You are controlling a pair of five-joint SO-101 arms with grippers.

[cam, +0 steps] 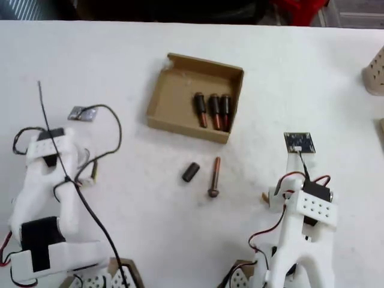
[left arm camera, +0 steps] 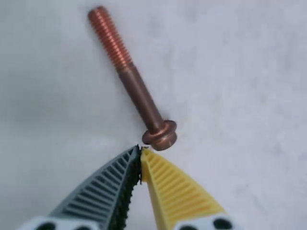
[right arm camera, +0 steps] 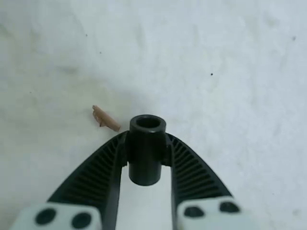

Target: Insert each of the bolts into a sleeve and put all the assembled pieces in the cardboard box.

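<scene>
My left gripper (left arm camera: 140, 149) is shut and holds nothing. Its tips rest just beside the flanged head of a copper bolt (left arm camera: 136, 86) lying on the white table. My right gripper (right arm camera: 146, 139) is shut on a black sleeve (right arm camera: 146, 153), whose open bore faces away from the wrist. In the high view, another copper bolt (cam: 214, 175) and a loose black sleeve (cam: 191, 172) lie side by side at the table's middle. Behind them, the cardboard box (cam: 186, 129) holds three assembled pieces (cam: 214, 111). The left arm (cam: 51, 156) and right arm (cam: 306, 204) stand near the front corners.
A small tan chip (right arm camera: 105, 118) lies by the held sleeve and shows beside the right arm (cam: 264, 197). A small circuit board (cam: 299, 142) lies behind the right arm. A grey tag (cam: 83, 113) and black cables lie behind the left arm. A beige object (cam: 375, 72) stands at the right edge.
</scene>
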